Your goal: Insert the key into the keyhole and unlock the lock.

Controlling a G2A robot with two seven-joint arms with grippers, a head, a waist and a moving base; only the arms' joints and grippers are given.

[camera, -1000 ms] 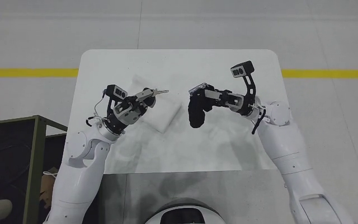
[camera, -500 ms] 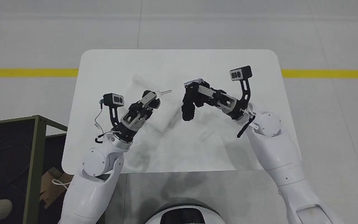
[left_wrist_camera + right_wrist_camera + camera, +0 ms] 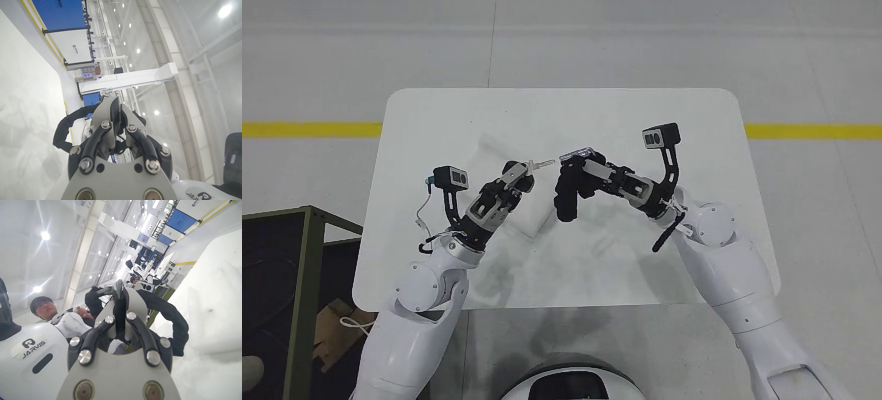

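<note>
Key and lock held nose to nose over the mid tabletop

The thin silvery key (image 3: pixel 539 163) juts from the left end effector (image 3: pixel 520 176), which is pinched tight on it, tip aimed at the silvery metal lock (image 3: pixel 119 287) clamped in the right end effector (image 3: pixel 575 170); whether tip and lock touch cannot be told. Both hang above the tabletop (image 3: pixel 662 260) by a white pad (image 3: pixel 534 218), well apart from every edge, with bare surface all around.

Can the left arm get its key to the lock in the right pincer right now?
Probably yes: the left pincer aims the key at the lock, with only a small open gap and nothing between them.
</note>
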